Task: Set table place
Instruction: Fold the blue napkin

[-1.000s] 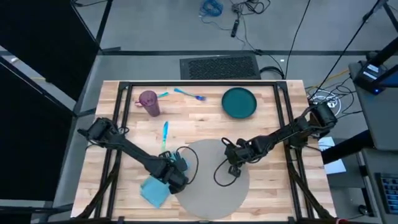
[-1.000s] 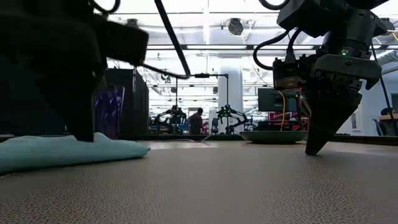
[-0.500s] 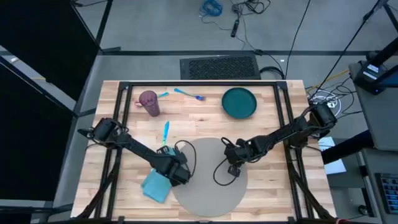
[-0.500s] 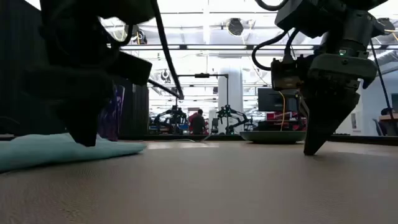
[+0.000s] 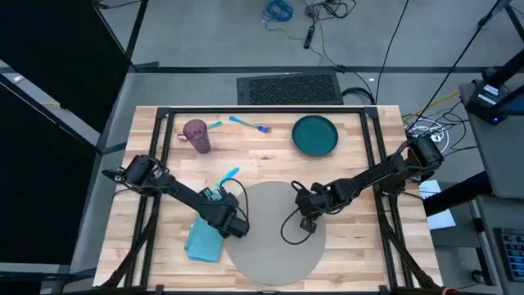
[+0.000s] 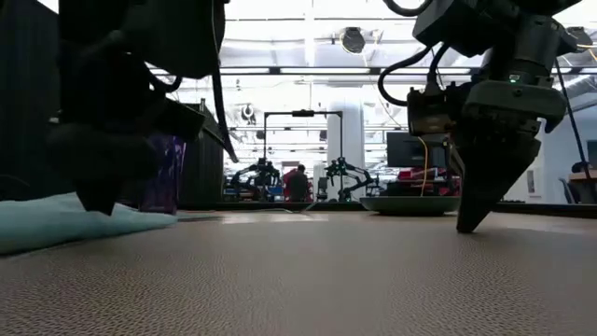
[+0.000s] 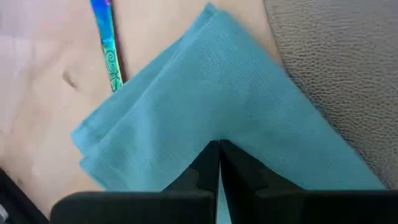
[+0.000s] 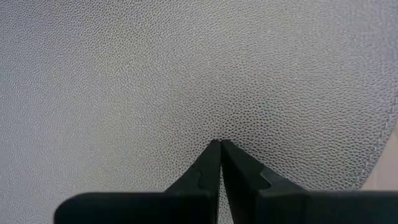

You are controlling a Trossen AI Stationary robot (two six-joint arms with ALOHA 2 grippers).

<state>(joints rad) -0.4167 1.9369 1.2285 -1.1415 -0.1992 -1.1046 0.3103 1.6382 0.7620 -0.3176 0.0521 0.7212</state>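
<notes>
The room behind is a big bright hall with a white pillar in the middle and ceiling lights above it. A person in a red top stands far back among other robot stations. From above, the grey floor carries loose cables, a dark mat and a black partition on the left

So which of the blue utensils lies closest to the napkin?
The lone one mid-table, just beyond the napkin; the other two lie at the far edge by the cup.
</notes>
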